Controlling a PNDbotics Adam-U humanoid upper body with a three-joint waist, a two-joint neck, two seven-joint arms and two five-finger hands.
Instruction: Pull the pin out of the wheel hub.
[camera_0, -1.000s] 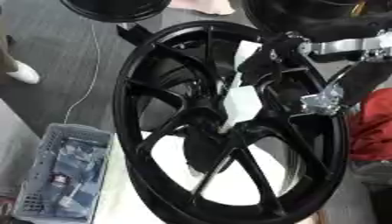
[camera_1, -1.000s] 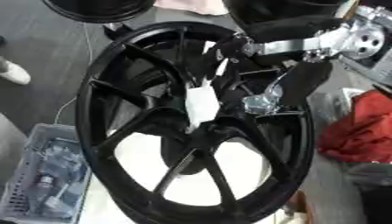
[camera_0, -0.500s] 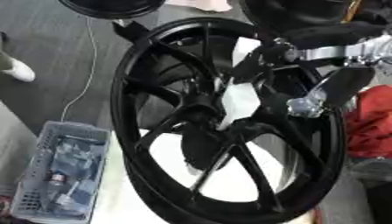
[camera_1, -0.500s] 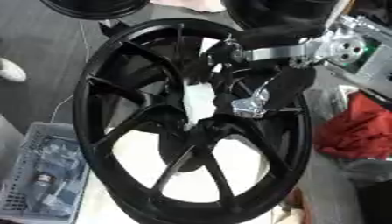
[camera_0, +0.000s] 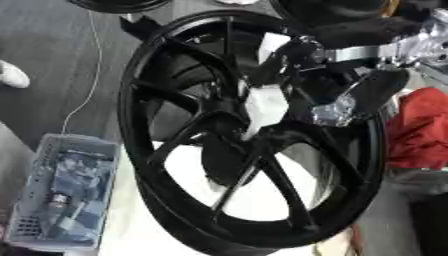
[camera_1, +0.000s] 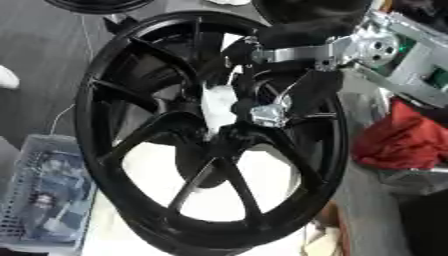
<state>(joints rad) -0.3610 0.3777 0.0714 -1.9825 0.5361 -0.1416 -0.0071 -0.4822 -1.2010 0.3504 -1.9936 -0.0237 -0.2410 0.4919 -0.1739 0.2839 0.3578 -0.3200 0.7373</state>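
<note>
Reaching down from the upper right, the right hand (camera_1: 262, 107) has slid inward to the hub of the black wheel (camera_0: 157, 90) at mid-frame, its grip unreadable, beside the white pin (camera_1: 217, 104), seemingly not yet pulled.

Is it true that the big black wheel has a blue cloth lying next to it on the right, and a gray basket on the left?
Not quite. The cloth to the right of the black wheel is red, not blue; the right eye view shows it clearly. The rest is right: a gray basket sits to the wheel's left.
</note>
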